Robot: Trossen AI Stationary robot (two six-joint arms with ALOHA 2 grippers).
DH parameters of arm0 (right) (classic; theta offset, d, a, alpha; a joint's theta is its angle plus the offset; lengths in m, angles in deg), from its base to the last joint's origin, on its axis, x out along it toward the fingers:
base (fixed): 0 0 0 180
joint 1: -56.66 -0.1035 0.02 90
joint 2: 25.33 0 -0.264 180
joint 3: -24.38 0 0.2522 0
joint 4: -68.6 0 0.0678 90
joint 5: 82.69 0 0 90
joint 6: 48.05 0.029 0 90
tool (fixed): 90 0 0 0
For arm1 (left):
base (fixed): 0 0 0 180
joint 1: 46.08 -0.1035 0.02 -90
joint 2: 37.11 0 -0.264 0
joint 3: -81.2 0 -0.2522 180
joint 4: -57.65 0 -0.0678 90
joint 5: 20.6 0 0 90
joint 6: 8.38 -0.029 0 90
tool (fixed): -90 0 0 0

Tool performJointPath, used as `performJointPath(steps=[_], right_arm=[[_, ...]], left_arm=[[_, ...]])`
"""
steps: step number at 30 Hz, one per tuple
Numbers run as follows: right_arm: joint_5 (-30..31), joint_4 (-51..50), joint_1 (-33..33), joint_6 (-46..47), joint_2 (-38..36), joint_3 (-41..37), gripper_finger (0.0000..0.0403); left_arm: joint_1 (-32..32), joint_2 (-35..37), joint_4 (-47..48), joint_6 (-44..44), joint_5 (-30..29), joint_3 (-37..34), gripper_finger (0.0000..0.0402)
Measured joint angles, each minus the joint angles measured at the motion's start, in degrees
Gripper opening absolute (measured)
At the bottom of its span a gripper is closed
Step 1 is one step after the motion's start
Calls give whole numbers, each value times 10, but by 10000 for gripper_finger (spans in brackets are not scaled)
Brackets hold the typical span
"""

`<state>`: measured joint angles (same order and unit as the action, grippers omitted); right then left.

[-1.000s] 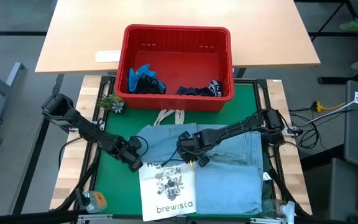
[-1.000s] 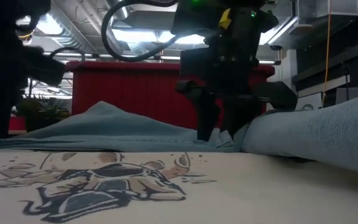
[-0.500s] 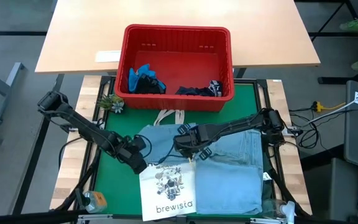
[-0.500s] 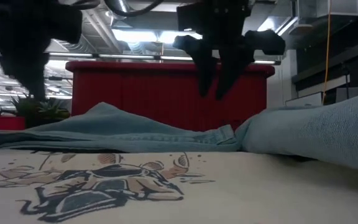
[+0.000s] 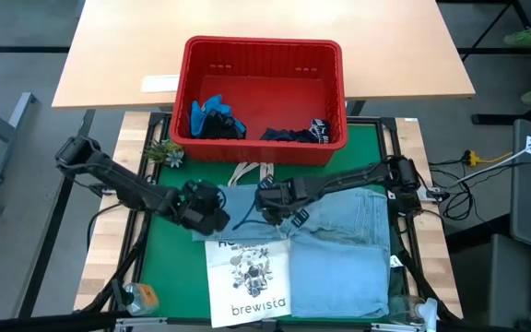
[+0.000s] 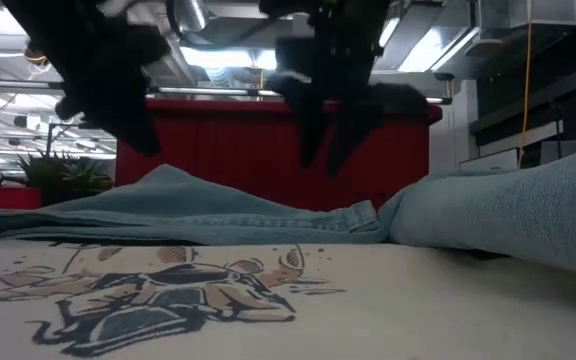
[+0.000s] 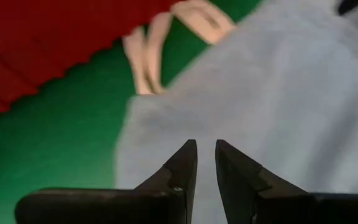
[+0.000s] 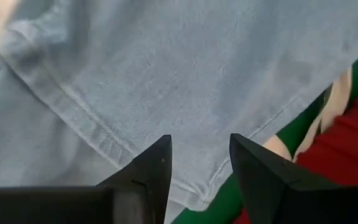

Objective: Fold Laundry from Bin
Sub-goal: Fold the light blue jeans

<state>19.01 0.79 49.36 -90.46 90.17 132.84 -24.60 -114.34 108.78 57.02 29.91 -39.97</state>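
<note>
Nearest the front edge of the desk lies the white tote bag [image 5: 250, 275], printed side up, its "brewista" lettering at the front end and its cream handles [image 5: 252, 171] reaching back toward the red bin [image 5: 262, 57]. Just behind and beside the bag, the light blue denim jeans are spread flat on the green mat [image 5: 169, 254]. Their bigger part lies to the right of the bag, with its long axis running from the desk's front toward the bin, and a narrower part crosses behind the bag toward the left.

Above that narrower part, to the left of the bag's handles, hangs the left gripper [image 5: 212, 210]; its fingers [image 7: 180, 169] stand close together with only a thin slit between them, holding nothing, clear of the cloth. The right gripper [image 5: 275, 205] hangs over the jeans just behind the bag's back edge, its fingers [image 8: 152, 163] clearly apart and empty, with a denim seam and hem below them.

Beyond both grippers the bin stands with its long side across the desk. Inside it, a bright blue garment [image 5: 212, 109] is bunched with some dark cloth at the left end, and a dark navy garment [image 5: 298, 134] lies crumpled against the front wall toward the right. A small green plant [image 5: 165, 152] sits at the bin's front left corner.
</note>
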Motion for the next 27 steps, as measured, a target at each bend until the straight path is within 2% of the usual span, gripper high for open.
performJointPath(steps=[4,8,16,21,27], right_arm=[[13,30,16,12,0,-39,161],[32,104,36,33,0,-95,161],[33,171,54,60,-1,-182,161],[32,176,54,62,-2,-194,161],[27,142,55,62,2,-159,161]], left_arm=[[-49,0,-5,0,1,-27,55],[-99,0,-13,3,3,-55,55],[-171,0,-72,4,53,-127,55],[-189,-1,-84,18,96,-163,55],[-192,15,-56,0,174,-147,55]])
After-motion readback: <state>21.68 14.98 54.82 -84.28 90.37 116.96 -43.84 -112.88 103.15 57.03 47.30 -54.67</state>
